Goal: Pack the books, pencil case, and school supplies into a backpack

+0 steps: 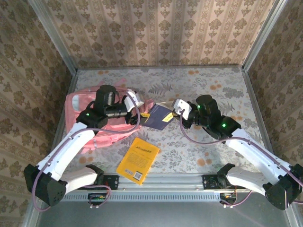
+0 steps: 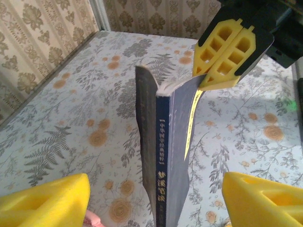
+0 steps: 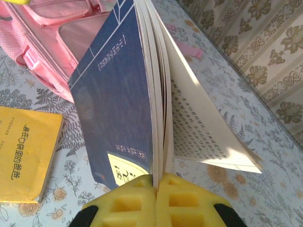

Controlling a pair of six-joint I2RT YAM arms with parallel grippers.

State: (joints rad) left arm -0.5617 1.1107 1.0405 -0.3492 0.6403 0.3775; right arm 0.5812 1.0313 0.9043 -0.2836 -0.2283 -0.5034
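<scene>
While the right claw grips the navy book, pages splay.

The navy book stands on edge mid-frame. At upper right, the right gripper has its fingers clamped on the book's top corner.

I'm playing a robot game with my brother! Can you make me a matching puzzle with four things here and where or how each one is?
Things:
1. dark navy paper book with yellow label
2. bright yellow paperback book
3. large pink fabric backpack
4. left hand

States:
A. lying flat near the front edge of the floral table
B. wide open
C. pinched in the right hand, pages fanning
D. lying on the table's left side

Pairs: 1-C, 2-A, 3-D, 4-B
</scene>
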